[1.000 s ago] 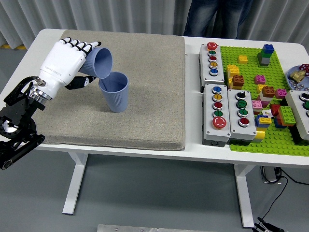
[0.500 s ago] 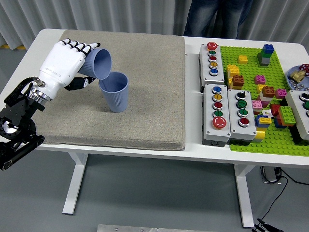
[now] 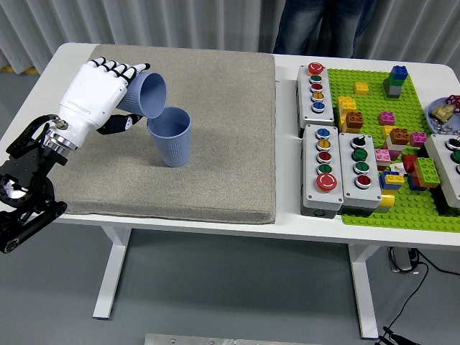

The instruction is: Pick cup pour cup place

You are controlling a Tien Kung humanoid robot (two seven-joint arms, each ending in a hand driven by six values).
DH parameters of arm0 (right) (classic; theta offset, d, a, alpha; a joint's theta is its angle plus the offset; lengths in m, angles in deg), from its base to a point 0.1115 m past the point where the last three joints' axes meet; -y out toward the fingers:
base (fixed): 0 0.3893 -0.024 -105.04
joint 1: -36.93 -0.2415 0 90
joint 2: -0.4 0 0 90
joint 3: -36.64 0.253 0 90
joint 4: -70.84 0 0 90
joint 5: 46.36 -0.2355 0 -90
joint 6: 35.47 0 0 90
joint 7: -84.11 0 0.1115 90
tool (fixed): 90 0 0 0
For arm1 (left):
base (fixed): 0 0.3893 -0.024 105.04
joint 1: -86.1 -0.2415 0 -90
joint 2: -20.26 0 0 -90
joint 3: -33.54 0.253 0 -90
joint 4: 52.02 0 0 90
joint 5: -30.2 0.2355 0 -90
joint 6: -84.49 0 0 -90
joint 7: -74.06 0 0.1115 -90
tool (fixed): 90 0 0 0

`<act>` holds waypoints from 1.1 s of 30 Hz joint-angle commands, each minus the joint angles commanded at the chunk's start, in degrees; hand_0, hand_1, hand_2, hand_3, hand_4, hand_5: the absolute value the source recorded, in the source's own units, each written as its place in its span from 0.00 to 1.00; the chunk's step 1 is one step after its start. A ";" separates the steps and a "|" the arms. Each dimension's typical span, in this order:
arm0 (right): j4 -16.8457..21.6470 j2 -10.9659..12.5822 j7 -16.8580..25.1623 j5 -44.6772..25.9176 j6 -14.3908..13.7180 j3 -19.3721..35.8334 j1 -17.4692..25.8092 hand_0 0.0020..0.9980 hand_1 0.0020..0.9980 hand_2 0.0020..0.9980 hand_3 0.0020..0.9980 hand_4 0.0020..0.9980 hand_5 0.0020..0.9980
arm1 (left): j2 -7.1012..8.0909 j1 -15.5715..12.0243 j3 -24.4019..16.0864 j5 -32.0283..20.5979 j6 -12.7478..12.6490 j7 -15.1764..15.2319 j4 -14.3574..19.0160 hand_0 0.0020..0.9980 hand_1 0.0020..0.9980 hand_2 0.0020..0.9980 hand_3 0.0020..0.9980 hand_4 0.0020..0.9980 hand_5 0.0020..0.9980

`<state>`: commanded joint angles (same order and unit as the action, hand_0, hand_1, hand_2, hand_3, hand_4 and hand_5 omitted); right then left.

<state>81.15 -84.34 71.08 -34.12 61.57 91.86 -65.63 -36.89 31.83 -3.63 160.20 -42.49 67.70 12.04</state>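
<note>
My left hand (image 3: 118,90), white with black fingertips, is shut on a blue cup (image 3: 148,93). That cup is tipped on its side with its mouth facing right and down, just above the rim of a second blue cup (image 3: 170,136). The second cup stands upright on the grey mat (image 3: 215,144). The two cups look close together or touching at the rims; I cannot tell which. My right hand is out of view.
Right of the mat stand several button boxes (image 3: 336,169) and a green baseplate (image 3: 402,129) strewn with coloured bricks. A small bowl (image 3: 445,115) sits at the far right edge. A person's legs (image 3: 323,25) show beyond the table's far side.
</note>
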 joint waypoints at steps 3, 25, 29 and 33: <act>0.00 0.01 0.04 -0.19 -0.02 -0.13 -0.05 0.77 0.69 0.73 0.62 0.24 0.17 | -0.08 -0.05 -0.19 0.00 0.00 0.19 -0.05 0.55 0.54 0.64 0.58 0.50 0.00; 0.00 -0.16 -0.16 -0.07 0.06 -0.03 -0.25 0.77 0.69 0.73 0.63 0.24 0.17 | -3.14 -1.22 -8.31 -1.59 0.00 12.25 -4.08 0.55 0.54 0.64 0.58 0.50 0.00; 0.00 -0.14 -0.14 -0.06 0.05 -0.02 -0.25 0.77 0.69 0.73 0.63 0.24 0.17 | -3.37 -1.31 -8.80 -4.71 0.00 13.34 -3.98 0.55 0.53 0.64 0.57 0.50 0.00; 0.00 -0.13 -0.19 0.10 0.10 0.07 -0.23 0.77 0.69 0.73 0.63 0.24 0.18 | -3.27 -1.43 -8.86 -4.89 0.00 13.80 -3.70 0.55 0.53 0.64 0.57 0.51 0.00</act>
<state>81.15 -84.46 70.89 -34.02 61.67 91.93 -65.86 -40.16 30.40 -12.50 155.31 -42.49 81.50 8.34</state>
